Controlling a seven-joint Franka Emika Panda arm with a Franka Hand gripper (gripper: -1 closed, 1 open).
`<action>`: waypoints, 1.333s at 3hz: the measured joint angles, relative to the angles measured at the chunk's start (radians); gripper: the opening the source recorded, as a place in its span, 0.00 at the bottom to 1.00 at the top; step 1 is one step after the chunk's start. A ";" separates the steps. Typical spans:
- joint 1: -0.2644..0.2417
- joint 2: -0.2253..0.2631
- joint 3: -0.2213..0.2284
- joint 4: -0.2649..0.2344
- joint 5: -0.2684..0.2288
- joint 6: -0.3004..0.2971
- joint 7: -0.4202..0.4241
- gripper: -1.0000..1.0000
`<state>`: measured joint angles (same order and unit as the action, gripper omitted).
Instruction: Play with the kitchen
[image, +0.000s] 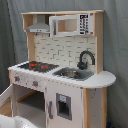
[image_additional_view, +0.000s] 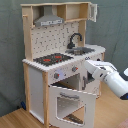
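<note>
Standing against a grey curtain (image: 117, 60) in both exterior views, the kitchen (image: 60, 75) rests on a wooden floor (image_additional_view: 107, 112). In the second exterior view the arm (image_additional_view: 112, 77) reaches in from the second exterior view's right, its hand (image_additional_view: 89, 67) close to the kitchen's front, just under the surface and beside the knobs (image_additional_view: 75, 69); whether it touches, or is released or clenched, I cannot tell. Below it the oven door (image_additional_view: 70, 102) hangs open, tilted outward. The hob (image_additional_view: 52, 59) and sink (image_additional_view: 82, 50) sit on top, above the hand.
</note>
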<state>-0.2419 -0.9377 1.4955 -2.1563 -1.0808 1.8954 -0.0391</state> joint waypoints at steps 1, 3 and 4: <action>-0.005 0.000 0.008 -0.023 -0.081 0.052 0.019 1.00; 0.073 0.000 -0.144 -0.026 -0.180 0.033 0.011 1.00; 0.140 -0.001 -0.219 -0.030 -0.180 -0.019 0.010 1.00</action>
<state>-0.1023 -0.9386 1.2764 -2.1860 -1.2611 1.8759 -0.0293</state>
